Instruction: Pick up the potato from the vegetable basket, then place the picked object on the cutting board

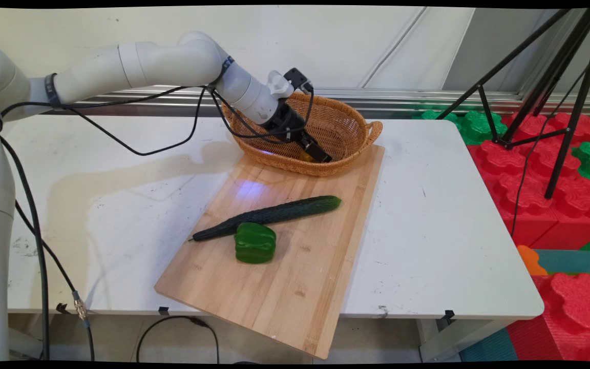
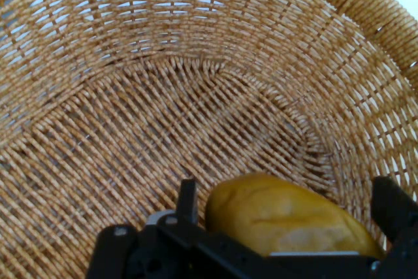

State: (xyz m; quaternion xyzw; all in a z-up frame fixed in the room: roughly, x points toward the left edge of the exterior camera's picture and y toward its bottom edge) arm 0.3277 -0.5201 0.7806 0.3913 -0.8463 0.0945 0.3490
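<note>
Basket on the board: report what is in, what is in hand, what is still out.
In hand: the tool is inside the basket, fingers either side of a yellow vegetable. Nothing else shows inside. Still out: cucumber and green pepper on the cutting board.

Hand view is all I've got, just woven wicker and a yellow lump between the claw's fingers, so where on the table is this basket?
Observer: The oval woven wicker basket sits at the white table's far side, its near edge on a pale wooden cutting board.
Operator: Anything else on that board?
Observer: A long dark green cucumber lies across it, with a small green bell pepper beside it on the near side.
Operator: Is the claw inside the basket?
Observer: Yes, the claw reaches down into it.
</note>
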